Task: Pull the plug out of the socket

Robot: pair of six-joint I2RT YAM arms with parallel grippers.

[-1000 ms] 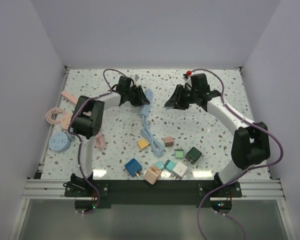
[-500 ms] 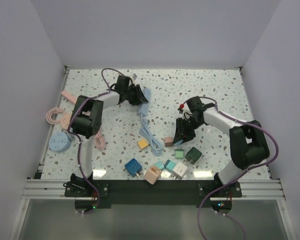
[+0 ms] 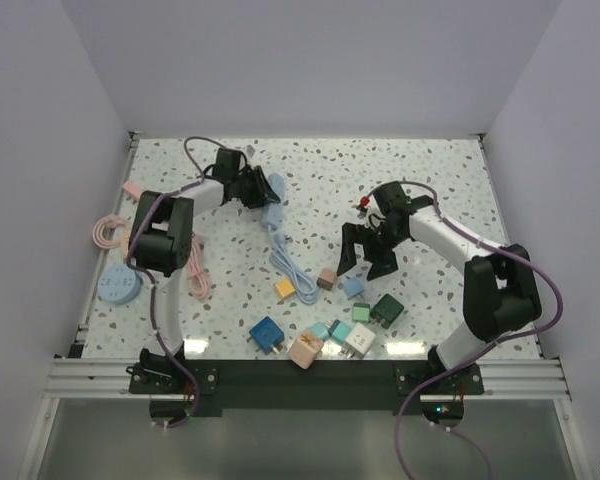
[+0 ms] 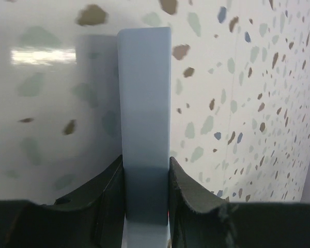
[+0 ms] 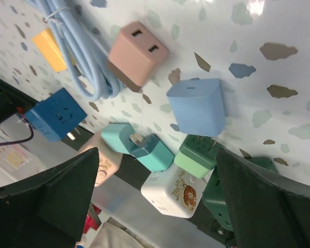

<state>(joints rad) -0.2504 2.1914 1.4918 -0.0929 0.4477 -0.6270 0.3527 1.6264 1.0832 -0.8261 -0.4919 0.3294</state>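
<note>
Two pincers: my left pincer (image 4: 146, 170) is clamped on the pale blue socket strip (image 4: 144, 93) far out on the surface (image 4: 248, 103); my right pincer (image 5: 157, 151) hangs spread apart over the blue plug (image 5: 196, 106) beside a pink adapter (image 5: 138, 53).

Two slim arms in white and black, each trailing a purple cable.
The left arm (image 3: 205, 193) and right arm (image 3: 442, 232) have glossy white curved links between chunky matte-black joint housings. A purple cable (image 3: 558, 292) loops loosely along each one from a black base plate (image 3: 168, 372). The left end effector (image 4: 145, 170) and right end effector (image 5: 157, 152) are black, with broad wedge-shaped fingers (image 5: 67, 192). A small red tag (image 3: 363, 207) sits by the right wrist, and a green light (image 3: 187, 411) glows at the left base.
</note>
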